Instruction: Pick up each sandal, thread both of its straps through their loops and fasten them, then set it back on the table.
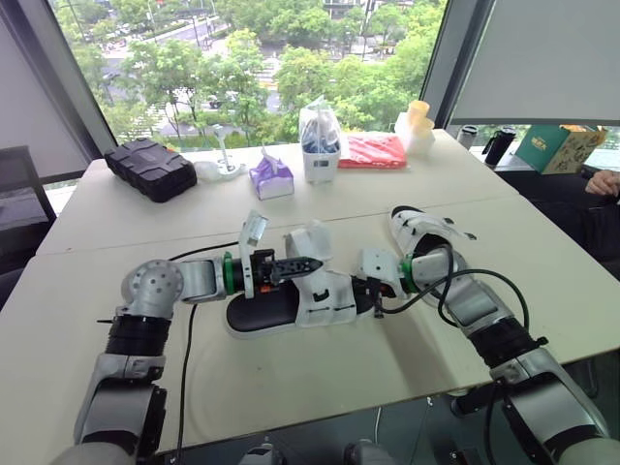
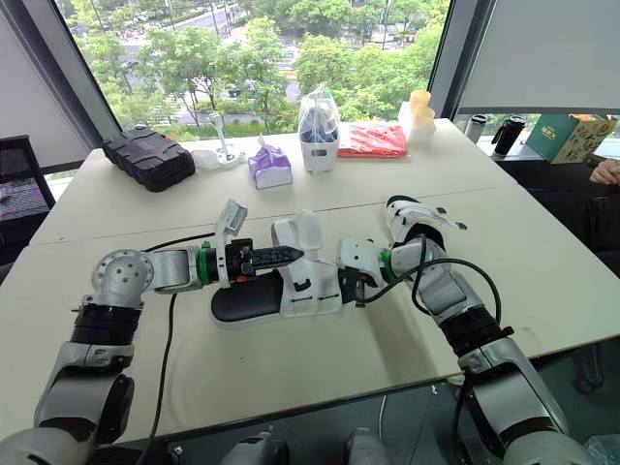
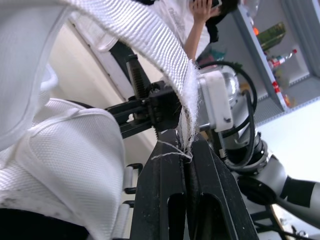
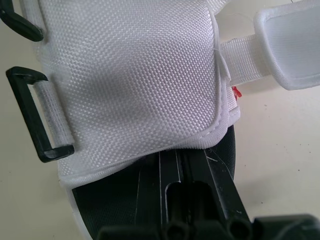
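The left gripper (image 1: 312,263) is pinching the strap (image 3: 165,55); the loop (image 4: 30,120) is lying at 5 o'clock. The closed right gripper (image 1: 366,294) is bracing the sandal (image 1: 262,315).

Bright daylight pours through the window (image 1: 262,68), shadows faint.

Left, near sandal (image 1: 325,300); right, near sandal.

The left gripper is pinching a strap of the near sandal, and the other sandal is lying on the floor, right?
Not quite. The left gripper does pinch a strap of the near sandal, but the other sandal lies on the table, not the floor; the left eye view shows it there.
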